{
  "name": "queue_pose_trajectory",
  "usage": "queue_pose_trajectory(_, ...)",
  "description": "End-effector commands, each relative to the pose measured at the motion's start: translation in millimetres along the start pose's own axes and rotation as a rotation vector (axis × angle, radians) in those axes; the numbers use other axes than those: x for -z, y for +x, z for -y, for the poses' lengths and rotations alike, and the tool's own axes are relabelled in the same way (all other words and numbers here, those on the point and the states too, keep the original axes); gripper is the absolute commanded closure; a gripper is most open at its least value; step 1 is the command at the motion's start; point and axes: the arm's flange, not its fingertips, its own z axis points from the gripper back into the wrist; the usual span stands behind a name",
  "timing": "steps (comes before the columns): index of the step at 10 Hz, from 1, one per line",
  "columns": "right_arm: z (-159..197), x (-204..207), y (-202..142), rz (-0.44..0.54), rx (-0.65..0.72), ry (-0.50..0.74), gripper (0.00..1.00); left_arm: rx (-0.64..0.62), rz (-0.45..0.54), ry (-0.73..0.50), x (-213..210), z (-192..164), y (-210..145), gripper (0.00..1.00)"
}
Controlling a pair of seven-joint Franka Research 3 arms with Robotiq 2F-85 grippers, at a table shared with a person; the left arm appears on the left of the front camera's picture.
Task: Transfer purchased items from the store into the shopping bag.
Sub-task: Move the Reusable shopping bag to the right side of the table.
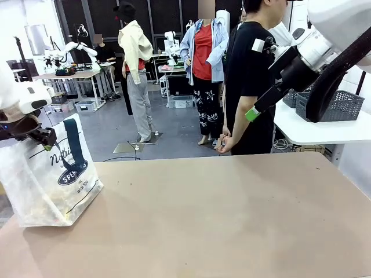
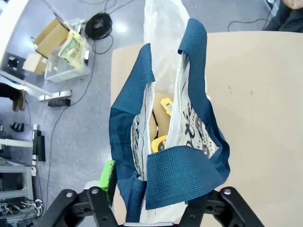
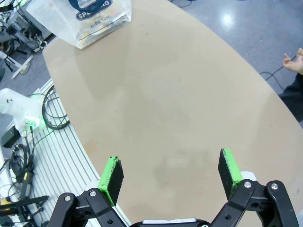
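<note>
The shopping bag (image 1: 52, 179) stands upright at the table's left edge, clear plastic with navy handles and print. My left gripper (image 1: 45, 139) hovers at its top. In the left wrist view the bag's mouth (image 2: 163, 94) gapes open. Inside it lie purchased items: a tan-brown pack (image 2: 158, 120) and yellow-marked pieces (image 2: 166, 105). My left gripper (image 2: 149, 172) is open, with the near navy handle (image 2: 182, 175) between its jaws and one green pad (image 2: 108, 175) showing beside the bag. My right gripper (image 3: 170, 172) is open and empty, held high over the bare table (image 3: 180, 94), up at the right (image 1: 253, 112). The bag (image 3: 90, 19) stands far from it.
A person in a black shirt (image 1: 249, 75) stands at the far edge, hands down (image 1: 223, 142); one hand (image 3: 293, 61) shows in the right wrist view. Dark grey lattice baskets (image 1: 345, 104) sit on a white side table (image 1: 324, 130) at the right. Floor and cables lie beyond the table's left edge (image 2: 71, 118).
</note>
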Motion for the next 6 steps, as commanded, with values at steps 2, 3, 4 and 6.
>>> queue_pose_trajectory(2,0.4,0.3,-3.6,-0.006,-0.015,0.006,0.00,-0.015,0.016,0.004,-22.1,1.8,5.9,0.00)
queue_pose_trajectory(3,0.4,0.3,-3.6,-0.006,-0.015,0.006,0.00,-0.016,0.011,0.000,-25.1,2.8,4.8,0.00)
queue_pose_trajectory(4,0.4,0.3,-3.6,-0.006,-0.015,0.006,0.00,-0.011,0.014,0.004,-29.5,4.1,4.3,0.00)
queue_pose_trajectory(6,0.4,0.3,-3.6,-0.006,-0.015,0.006,0.00,0.010,0.024,0.013,-40.9,9.0,7.6,0.00)
